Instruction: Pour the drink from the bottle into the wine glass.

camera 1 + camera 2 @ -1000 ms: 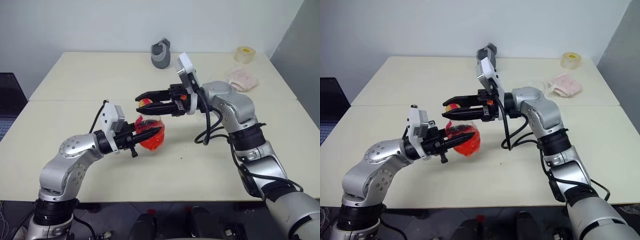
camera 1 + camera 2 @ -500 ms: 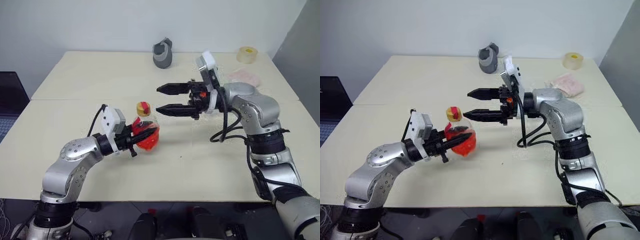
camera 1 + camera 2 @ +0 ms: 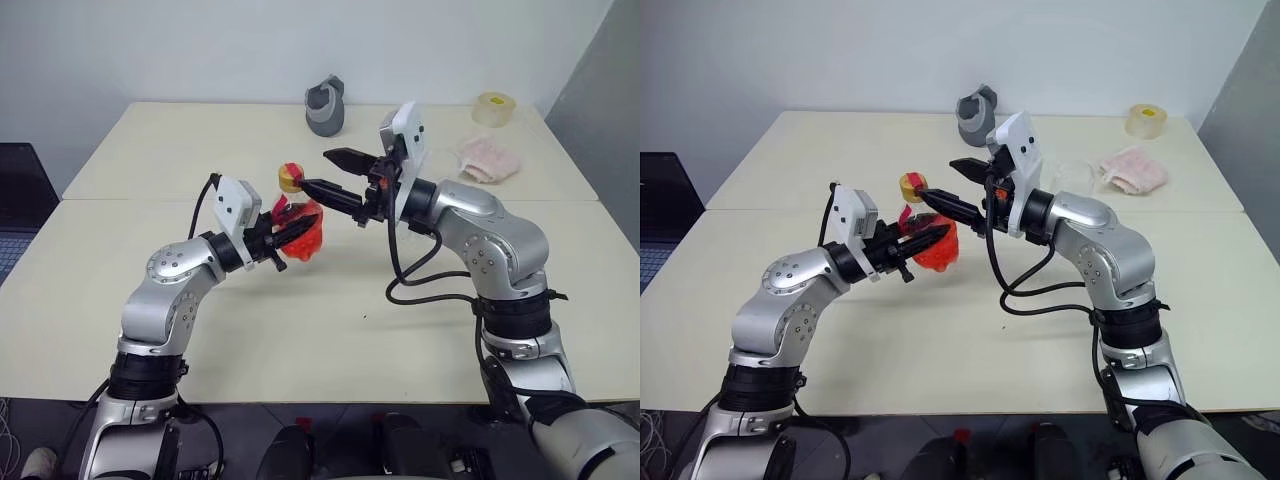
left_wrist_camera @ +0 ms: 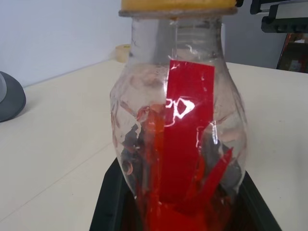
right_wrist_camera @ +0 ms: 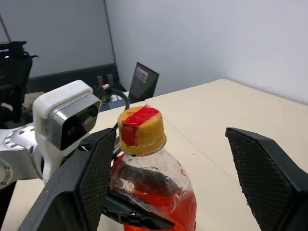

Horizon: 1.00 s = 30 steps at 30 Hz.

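Two grippers meet at the bottle [image 3: 297, 226], which is lifted clear of the table [image 3: 180, 160]. The left gripper [image 3: 290, 232] is clamped on the bottle's round body, its black fingers [image 3: 923, 239] pressed against the sides, and it holds the bottle upright. Red drink [image 5: 185, 208] fills the lower part of the bottle; the left wrist view also shows a red strip of label [image 4: 185, 130] running down the clear plastic. The yellow cap [image 3: 290, 178] is on the bottle and has a piece of red tape across its top.

The right gripper [image 3: 335, 173] comes at the bottle from the far right side, pointing toward the cap. Its jaws stand wide apart and hold nothing. In the right wrist view the cap sits between the two spread fingers [image 5: 91, 183], close to one and well apart from the other; the head views do not settle whether any finger touches the cap.

Beyond the bottle, at the far edge of the table, stands a small grey shoe. To the far right of the bottle lie a pink cloth [image 3: 486, 160] and, in the table's far right corner, a roll of tape [image 3: 490, 109]. The wine glass cannot be made out for certain.
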Tool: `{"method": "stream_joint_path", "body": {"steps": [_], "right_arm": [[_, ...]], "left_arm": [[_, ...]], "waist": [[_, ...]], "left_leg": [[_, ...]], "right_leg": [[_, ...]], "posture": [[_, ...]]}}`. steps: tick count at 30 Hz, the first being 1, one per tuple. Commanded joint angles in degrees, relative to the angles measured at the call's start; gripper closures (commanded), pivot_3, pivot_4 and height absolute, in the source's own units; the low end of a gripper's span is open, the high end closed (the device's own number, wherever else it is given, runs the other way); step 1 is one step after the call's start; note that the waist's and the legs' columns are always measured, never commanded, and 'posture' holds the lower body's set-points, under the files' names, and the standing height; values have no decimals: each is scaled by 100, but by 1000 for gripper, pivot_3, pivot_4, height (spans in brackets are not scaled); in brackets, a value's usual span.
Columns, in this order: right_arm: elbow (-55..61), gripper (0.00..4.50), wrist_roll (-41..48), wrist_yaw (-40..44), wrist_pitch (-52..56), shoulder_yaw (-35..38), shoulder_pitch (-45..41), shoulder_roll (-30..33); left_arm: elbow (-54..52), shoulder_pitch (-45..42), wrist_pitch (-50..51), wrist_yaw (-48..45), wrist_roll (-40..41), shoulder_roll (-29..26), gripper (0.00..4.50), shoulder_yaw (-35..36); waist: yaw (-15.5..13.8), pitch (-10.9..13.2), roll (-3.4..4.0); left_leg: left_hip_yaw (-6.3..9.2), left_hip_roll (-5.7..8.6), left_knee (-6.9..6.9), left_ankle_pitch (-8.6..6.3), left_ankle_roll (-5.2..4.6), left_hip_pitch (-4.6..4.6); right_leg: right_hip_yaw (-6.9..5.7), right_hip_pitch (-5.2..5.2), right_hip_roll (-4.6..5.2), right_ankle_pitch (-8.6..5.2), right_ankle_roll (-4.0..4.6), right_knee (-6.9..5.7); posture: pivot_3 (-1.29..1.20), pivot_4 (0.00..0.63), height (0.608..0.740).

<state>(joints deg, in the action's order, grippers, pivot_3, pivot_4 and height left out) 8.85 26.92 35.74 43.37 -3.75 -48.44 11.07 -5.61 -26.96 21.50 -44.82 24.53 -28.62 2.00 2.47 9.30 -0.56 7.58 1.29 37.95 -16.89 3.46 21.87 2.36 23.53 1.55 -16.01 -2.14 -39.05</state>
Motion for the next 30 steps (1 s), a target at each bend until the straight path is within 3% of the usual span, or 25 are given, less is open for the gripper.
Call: {"method": "stream_joint_path", "body": {"steps": [1, 4, 8, 30], "right_arm": [[47, 613, -94, -157, -275, -125, -274, -195], [-12, 613, -121, -143, -323, -237, -280, -309], [-69, 9, -142, -84, -385, -391, -273, -372], [-1048, 9, -526, -213, -858, -165, -849, -348]], "left_arm": [[98, -282, -303, -103, -72, 60, 3514, -12], [170, -317, -374, -179, -103, 92, 3514, -29], [181, -295, -430, -254, -124, 86, 3514, -42], [-145, -31, -282, -211, -97, 28, 3514, -1]], "waist": [[9, 0, 0], [47, 0, 0], [64, 0, 0], [77, 0, 0]], "left_leg": [[0, 0, 0, 0, 0, 0], [1, -2, -1, 0, 0, 0], [3, -2, 0, 0, 0, 0], [4, -2, 0, 0, 0, 1]], "right_leg": [[0, 0, -8, 0, 0, 0], [1, 0, -12, 0, 0, 1], [0, 0, -11, 0, 0, 0], [0, 1, -11, 0, 0, -1]], "posture": [[0, 150, 740], [0, 150, 740], [0, 150, 740], [0, 150, 740]]}}
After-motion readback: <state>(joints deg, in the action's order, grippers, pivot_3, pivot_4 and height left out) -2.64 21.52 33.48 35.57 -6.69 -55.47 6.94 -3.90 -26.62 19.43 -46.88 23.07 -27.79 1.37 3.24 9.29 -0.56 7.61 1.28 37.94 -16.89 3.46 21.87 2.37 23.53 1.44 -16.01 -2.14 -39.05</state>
